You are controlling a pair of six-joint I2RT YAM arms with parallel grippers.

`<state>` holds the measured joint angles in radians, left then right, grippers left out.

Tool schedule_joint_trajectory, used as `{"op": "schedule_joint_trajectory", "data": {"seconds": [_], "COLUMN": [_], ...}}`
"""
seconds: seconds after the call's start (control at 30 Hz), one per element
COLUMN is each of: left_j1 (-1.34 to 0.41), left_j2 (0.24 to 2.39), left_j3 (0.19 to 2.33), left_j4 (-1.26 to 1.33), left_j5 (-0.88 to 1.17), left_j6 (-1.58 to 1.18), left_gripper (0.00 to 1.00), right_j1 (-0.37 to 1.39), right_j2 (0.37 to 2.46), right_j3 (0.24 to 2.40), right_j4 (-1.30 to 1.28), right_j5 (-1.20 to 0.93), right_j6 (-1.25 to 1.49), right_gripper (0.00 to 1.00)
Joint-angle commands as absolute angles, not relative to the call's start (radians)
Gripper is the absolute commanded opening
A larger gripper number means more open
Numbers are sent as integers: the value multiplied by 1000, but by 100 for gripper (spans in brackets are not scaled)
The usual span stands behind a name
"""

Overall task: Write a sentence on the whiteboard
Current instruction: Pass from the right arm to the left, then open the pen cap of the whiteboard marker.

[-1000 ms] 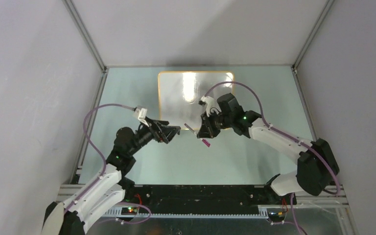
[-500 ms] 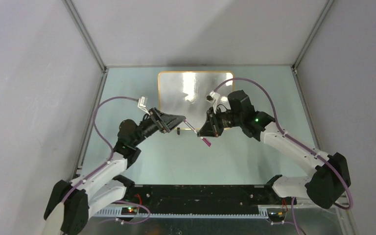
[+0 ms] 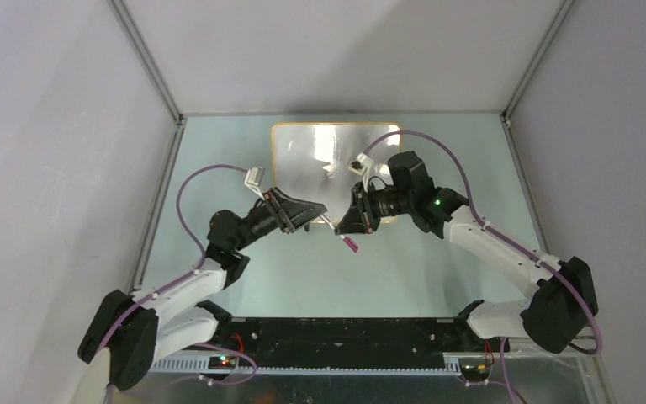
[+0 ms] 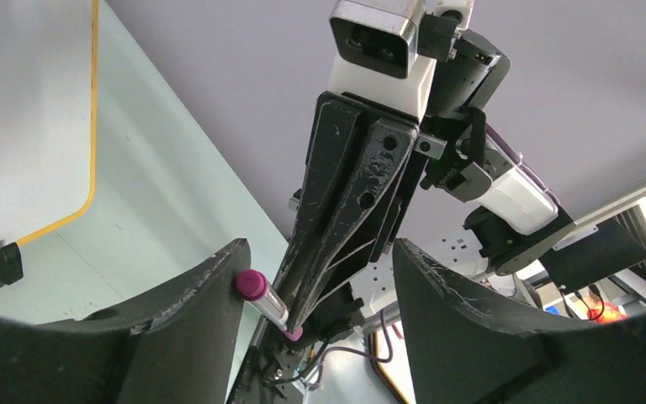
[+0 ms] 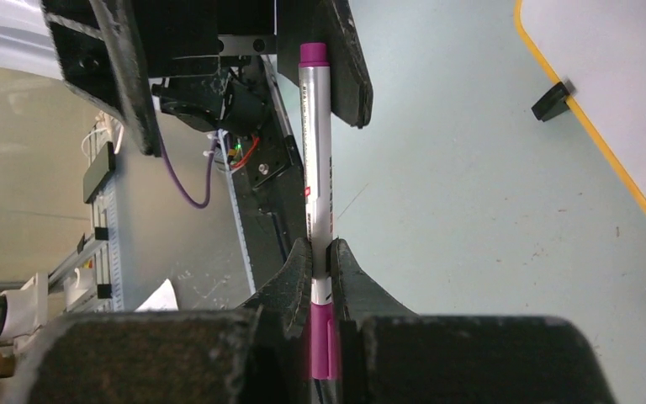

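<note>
Right jaws tight on marker (image 5: 315,168)

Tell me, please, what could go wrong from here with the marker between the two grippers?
1. The marker has its rear end close beside one finger of the open left gripper, not centred; closing could lever it sideways.
2. The right gripper pinches the marker with narrow fingertips near its other end, so a push or pull might twist it or slip it loose.

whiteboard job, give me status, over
Right gripper shut on white-barrelled marker with magenta ends. Left gripper open, fingers either side of its free end. Orange-framed glossy white whiteboard flat on table beyond both. No obstruction seen.
</note>
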<state>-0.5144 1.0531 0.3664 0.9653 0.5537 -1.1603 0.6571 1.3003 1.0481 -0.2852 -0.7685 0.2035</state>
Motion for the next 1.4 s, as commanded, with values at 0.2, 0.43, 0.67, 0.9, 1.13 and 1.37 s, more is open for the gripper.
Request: {"op": "schedule_joint_trajectory", "data": {"seconds": [0.2,0.43,0.67,0.9,1.13,1.37], "left_j1": [-541,-549,-549,-548,-548,-549], "left_j2": [1027,1032,981,926,938,975], "left_j3": [353,368,390,425,445,451], "left_j4": [977,948,853,780,807,873], "left_j5": [580,585,562,569,581,595], "left_j6": [-1142,-1115,-1037,-981,-996,-1028], "left_gripper": [59,2,0,0,0,0], "right_j1": [649,646,640,621,654,682], "right_j2": [1316,1329,1315,1263,1233,1217], "right_j3": [1103,1111,1111,1063,981,966], "right_j4": [-229,-218,-244,-263,-244,-271], "right_j5": [-785,-785,-761,-789,-886,-908], "right_j6": [242,255,243,233,211,177], "right_gripper": [0,0,59,97,87,46]}}
